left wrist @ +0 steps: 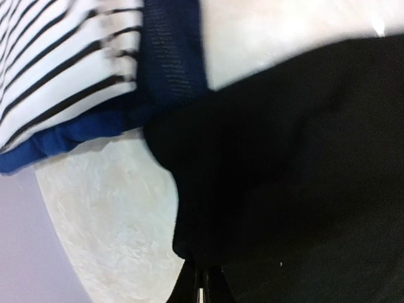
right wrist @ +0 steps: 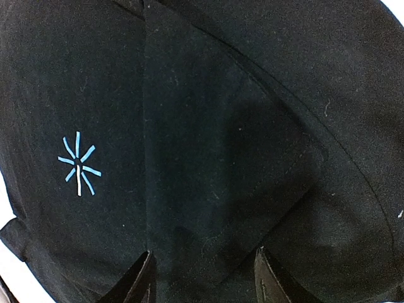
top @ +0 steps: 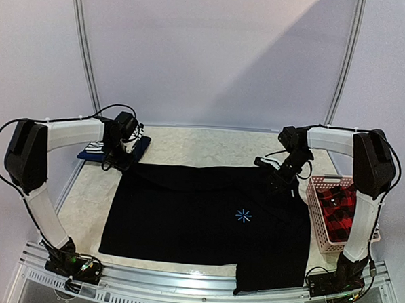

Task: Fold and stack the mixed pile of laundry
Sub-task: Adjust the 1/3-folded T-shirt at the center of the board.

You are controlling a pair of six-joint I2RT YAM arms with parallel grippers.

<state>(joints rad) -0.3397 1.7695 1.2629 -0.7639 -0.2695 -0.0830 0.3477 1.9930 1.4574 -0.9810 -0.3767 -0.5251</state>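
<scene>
The large black shirt (top: 199, 219) lies spread flat on the table, its blue star mark (top: 243, 215) face up. My left gripper (top: 126, 158) is at the shirt's far left corner. In the left wrist view it (left wrist: 201, 287) is shut on the black shirt's edge (left wrist: 303, 158). Just beyond lie the striped tank top (left wrist: 57, 69) and the navy piece (left wrist: 170, 57), stacked at the far left (top: 97, 148). My right gripper (top: 280, 183) is over the shirt's far right part. It (right wrist: 203, 278) is open above a fold of the shirt (right wrist: 208, 126), near the star (right wrist: 78, 163).
A pink slotted basket (top: 316, 215) stands at the right edge of the table and holds the red-black plaid shirt (top: 339, 206). The shirt's near right part hangs toward the metal front rail (top: 195, 287). The pale table top (top: 209, 145) shows beyond the shirt.
</scene>
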